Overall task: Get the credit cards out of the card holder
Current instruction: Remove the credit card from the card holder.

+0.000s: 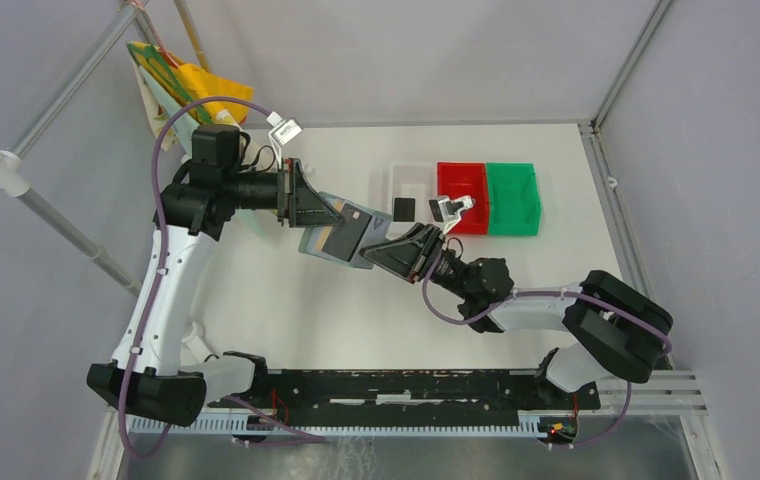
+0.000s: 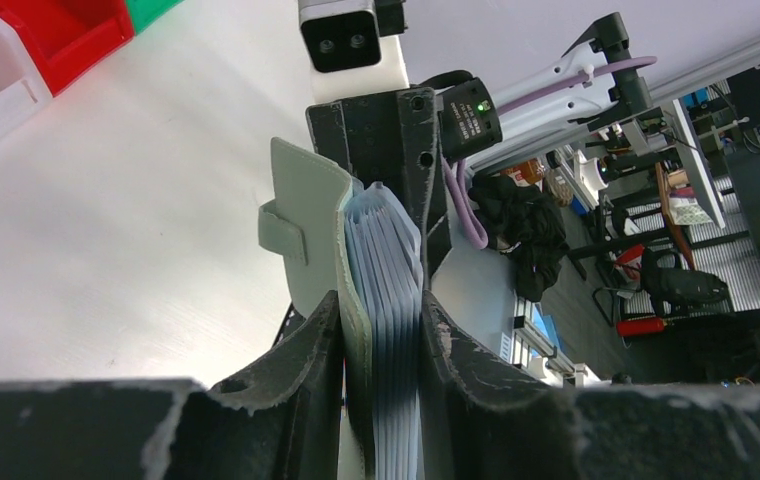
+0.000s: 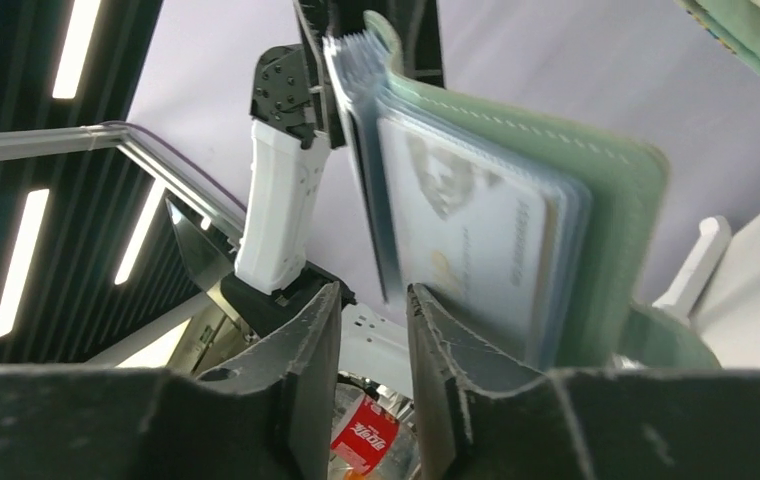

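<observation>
Nothing fancy here: the left arm (image 1: 161, 290) and right arm (image 1: 531, 308) are white shells with chunky black joints, bolted to a black rail (image 1: 406, 385) that has a tiny red light (image 1: 556, 431) at its right end. A purple cable (image 2: 464, 205) runs along each arm away from the rail. Farthest from the rail, the left gripper (image 2: 381, 305) and right gripper (image 3: 374, 300) are matte black with rough, chewed-up finger edges, and the right one has a white camera (image 2: 336, 35) and a green LED (image 2: 476, 108).

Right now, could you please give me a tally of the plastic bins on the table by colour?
white bin: 1
red bin: 1
green bin: 1
Total: 3
</observation>
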### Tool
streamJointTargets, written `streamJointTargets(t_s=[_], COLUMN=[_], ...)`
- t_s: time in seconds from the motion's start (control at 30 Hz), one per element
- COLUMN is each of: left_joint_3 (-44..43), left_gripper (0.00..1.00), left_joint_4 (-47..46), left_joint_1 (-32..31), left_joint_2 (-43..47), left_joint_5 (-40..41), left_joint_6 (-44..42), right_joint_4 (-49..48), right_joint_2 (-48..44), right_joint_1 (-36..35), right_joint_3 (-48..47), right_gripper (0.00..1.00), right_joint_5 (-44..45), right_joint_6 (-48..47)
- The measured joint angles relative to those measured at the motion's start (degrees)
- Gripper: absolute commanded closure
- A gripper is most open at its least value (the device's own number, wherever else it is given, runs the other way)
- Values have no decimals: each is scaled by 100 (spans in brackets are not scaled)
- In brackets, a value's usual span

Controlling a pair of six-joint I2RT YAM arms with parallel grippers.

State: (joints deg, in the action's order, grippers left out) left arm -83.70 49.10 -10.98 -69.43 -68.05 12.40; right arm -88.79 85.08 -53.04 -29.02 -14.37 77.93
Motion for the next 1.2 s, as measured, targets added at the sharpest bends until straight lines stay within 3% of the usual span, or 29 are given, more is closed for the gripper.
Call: streamJointTargets(t_s=[0.47,0.67,0.77,1.03,1.2], left_joint_3=[9,9,9,52,63], left_gripper=[70,66,63,52,61], left_joint_4=[0,-17,-9,26,114], left_joint_1=[4,35,35,35,37], left_joint_2=[2,52,98,107,107], left_joint_5=[111,129,138,24,-173], left_joint_6=[-2,0,-4,-9,-66], right_joint_4=[0,50,57,20,15], right_joint_2=[284,433,468,457,444], right_joint_1=[-22,-22,-22,-20,-20], right_joint_3=[-511,-675,-678,-673,-597], right_gripper=[58,90,100,100,100], right_joint_5=[-284,-369,-356,-341,-343], right_joint_6=[7,15,35,39,42])
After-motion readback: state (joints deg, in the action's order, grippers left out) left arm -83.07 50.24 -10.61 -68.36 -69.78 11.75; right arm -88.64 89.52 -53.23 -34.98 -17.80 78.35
